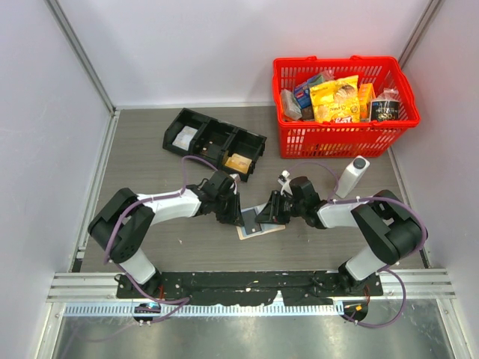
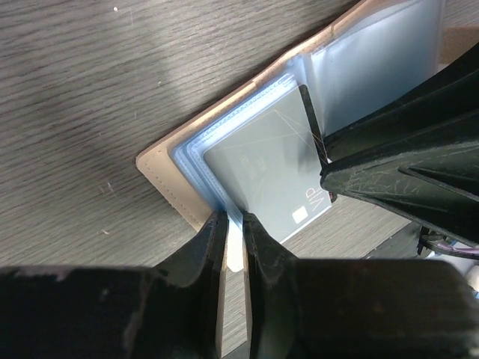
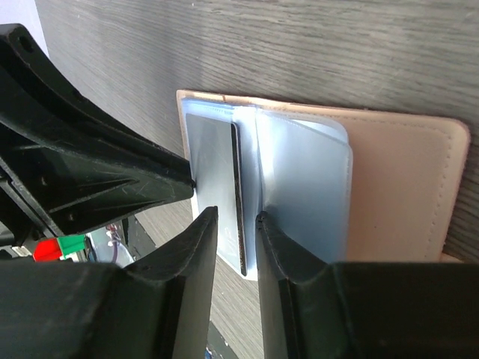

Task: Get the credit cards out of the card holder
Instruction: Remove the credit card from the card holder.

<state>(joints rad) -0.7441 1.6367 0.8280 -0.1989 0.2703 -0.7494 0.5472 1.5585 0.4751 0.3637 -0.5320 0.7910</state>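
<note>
The tan card holder (image 1: 262,229) lies open on the table between my two grippers. Its tan edge (image 2: 161,176) and light blue sleeves show in the left wrist view, and its tan cover (image 3: 397,187) in the right wrist view. A grey credit card (image 2: 262,179) marked VIP sticks partly out of a sleeve. My left gripper (image 2: 233,221) is shut on a pale blue sleeve edge of the holder, and it also shows in the top view (image 1: 238,216). My right gripper (image 3: 238,215) is partly open round the card's edge (image 3: 238,187), opposite the left one (image 1: 270,215). Other cards are hidden.
A black three-compartment tray (image 1: 215,142) with flat packets lies behind the left arm. A red basket (image 1: 344,138) of snacks stands at the back right. A white bottle (image 1: 352,177) stands just behind the right arm.
</note>
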